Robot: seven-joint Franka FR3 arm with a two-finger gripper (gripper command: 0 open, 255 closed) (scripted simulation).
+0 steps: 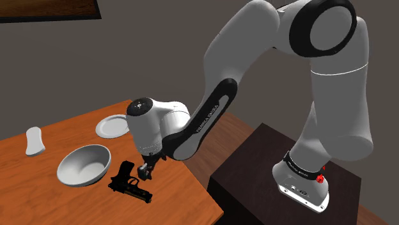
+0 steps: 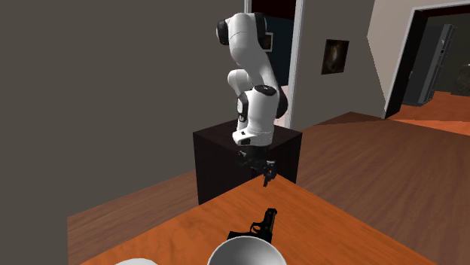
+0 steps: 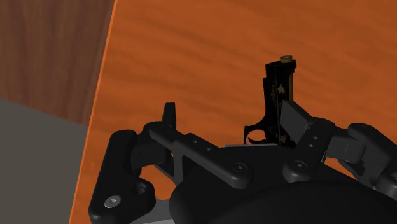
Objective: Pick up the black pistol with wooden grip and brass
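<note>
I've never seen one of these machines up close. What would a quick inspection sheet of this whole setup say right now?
Surface: orange wooden table, in use.
Job's things: black pistol lying flat near the table's edge, not held.
Clutter: white bowl next to the pistol; white plate; small white object.
Grippers: black tool open, hanging low over the table beside the pistol.
Cables: nothing seen.
Surroundings: dark box stand, grey wall, wooden floor, framed picture.
</note>
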